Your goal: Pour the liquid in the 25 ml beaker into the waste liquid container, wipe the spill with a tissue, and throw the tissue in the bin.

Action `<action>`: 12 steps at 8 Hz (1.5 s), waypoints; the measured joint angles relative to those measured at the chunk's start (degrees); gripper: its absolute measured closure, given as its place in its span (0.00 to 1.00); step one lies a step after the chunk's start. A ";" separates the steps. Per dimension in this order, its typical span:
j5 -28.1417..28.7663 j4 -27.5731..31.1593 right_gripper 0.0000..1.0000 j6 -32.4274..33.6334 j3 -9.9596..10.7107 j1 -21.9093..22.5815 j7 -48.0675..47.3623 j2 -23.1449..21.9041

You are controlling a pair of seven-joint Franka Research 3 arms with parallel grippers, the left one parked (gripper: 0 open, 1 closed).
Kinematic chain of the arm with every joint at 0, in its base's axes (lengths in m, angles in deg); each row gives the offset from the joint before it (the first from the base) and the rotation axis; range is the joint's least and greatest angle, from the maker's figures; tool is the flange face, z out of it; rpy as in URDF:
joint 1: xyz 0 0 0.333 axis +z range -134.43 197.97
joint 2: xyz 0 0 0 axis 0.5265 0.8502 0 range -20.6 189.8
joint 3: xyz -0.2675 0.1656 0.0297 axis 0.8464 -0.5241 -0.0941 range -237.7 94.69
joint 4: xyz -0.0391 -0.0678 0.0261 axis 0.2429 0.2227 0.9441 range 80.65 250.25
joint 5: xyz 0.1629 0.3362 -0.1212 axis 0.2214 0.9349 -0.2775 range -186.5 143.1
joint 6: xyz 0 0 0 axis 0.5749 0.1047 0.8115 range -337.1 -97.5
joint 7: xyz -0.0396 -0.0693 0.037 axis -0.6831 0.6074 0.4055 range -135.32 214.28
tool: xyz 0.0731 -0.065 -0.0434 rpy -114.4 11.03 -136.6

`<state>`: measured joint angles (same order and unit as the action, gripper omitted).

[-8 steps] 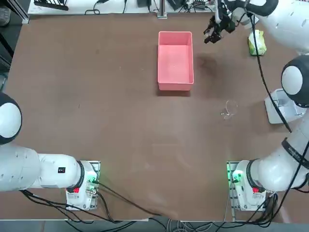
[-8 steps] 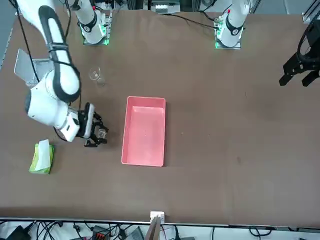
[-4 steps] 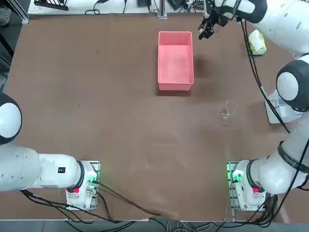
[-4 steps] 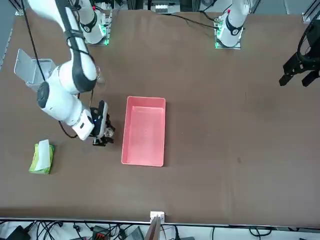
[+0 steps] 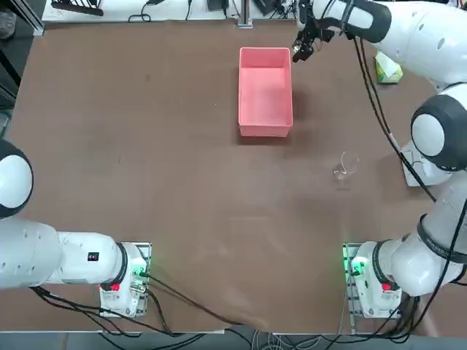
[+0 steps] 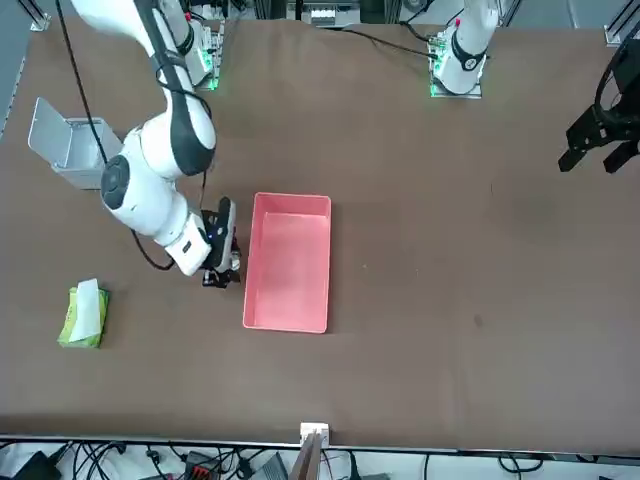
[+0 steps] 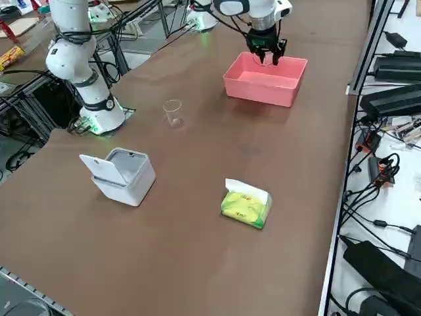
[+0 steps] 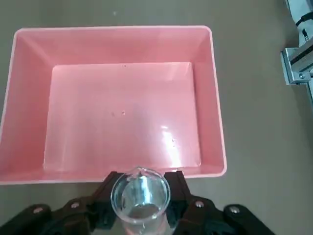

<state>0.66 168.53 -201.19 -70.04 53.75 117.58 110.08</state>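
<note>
- My right gripper [image 8: 141, 218] is clamped on the 25 ml beaker [image 8: 140, 197], 1 finger on each side of the glass; the wrist view shows its round rim and spout facing the camera, so it stands upright.
- I cannot make out the liquid inside the beaker; the glass looks clear all the way through.
- I hold the beaker in the air just beside the waste liquid container [image 5: 265, 124], near its far right corner as the overhead camera shows it, with my gripper [image 5: 300, 49] outside the rim.
- From across the table my gripper [image 6: 222, 268] hangs next to the long wall of the pink tray [image 6: 287, 322], close to it and not over the inside.
- From the side camera my gripper [image 7: 266, 54] appears just over the tray's far edge [image 7: 262, 90].
- The inside of the tray looks dry except for a few tiny specks on its floor.
- A larger glass beaker [image 5: 345, 165] stands alone on the brown table [image 5: 146, 160], well apart from the tray and closer to my base.
- The bin [image 7: 123, 172] sits near the table's right edge with its lid tipped open.
- A yellow-green tissue pack [image 7: 245, 203] with a white tuft lies on the table, apart from the bin.
</note>
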 joint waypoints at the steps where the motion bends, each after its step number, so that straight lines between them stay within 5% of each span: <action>1: -0.13 -0.20 0.53 0.00 0.01 0.08 -0.21 0.55; 7: -11.93 -1.60 0.53 5.73 0.18 0.46 -7.44 1.65; 12: -20.58 -10.17 0.53 14.32 0.16 3.77 -17.85 4.52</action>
<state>-19.93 158.36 -186.87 -69.88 57.52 99.74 114.60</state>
